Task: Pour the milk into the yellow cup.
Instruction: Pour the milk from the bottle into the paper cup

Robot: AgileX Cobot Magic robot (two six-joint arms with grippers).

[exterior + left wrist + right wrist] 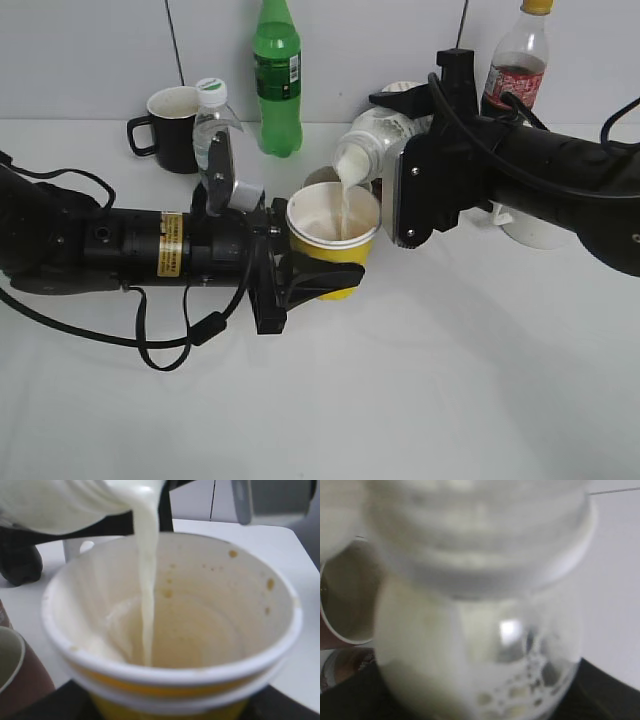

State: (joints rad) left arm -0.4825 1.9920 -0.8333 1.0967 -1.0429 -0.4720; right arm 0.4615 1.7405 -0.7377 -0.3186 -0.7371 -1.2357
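Observation:
My left gripper (325, 272) is shut on the yellow cup (336, 262) and holds it above the table at the middle. Its white inside fills the left wrist view (215, 610). My right gripper (400, 150) is shut on the milk bottle (372, 142), uncapped and tipped mouth-down to the left over the cup. A creamy-white stream of milk (343, 208) falls from its mouth into the cup, and shows in the left wrist view (148, 580). The bottle (470, 630) fills the right wrist view, blurred, with milk film on its wall.
A dark red mug (322, 180) sits just behind the cup. At the back stand a black mug (172, 128), a clear water bottle (212, 125), a green bottle (277, 80) and a brown-drink bottle (520, 62). A white mug (535, 230) is behind my right arm.

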